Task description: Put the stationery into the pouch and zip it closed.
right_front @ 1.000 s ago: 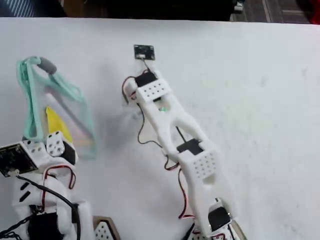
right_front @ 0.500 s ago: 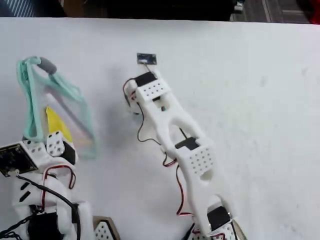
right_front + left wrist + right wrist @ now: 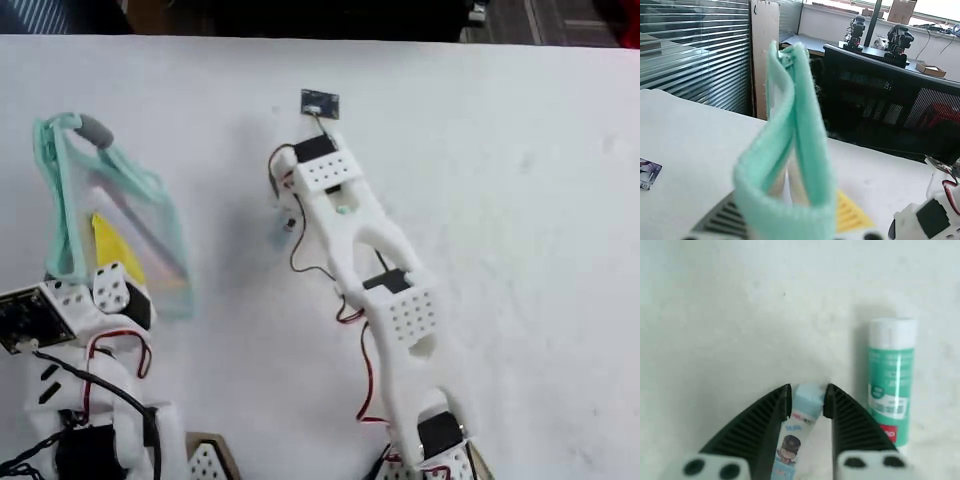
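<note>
A mint-green mesh pouch lies at the table's left. My left gripper sits at the pouch's near corner, shut on its edge. In the left wrist view the pouch rim stands up close, gaping, beside the gripper's yellow finger. My right gripper is shut on a small light-blue eraser just above the table. A green and white glue stick lies beside it, untouched. In the high view the right arm covers its own fingers.
The white table stretches wide on the right and far side. Red and black cables hang along the right arm. Both arm bases stand at the near edge. A dark room edge lies beyond the table's far side.
The right arm's wrist has swung to the right across the table. The left arm and the pouch have stayed where they were.
</note>
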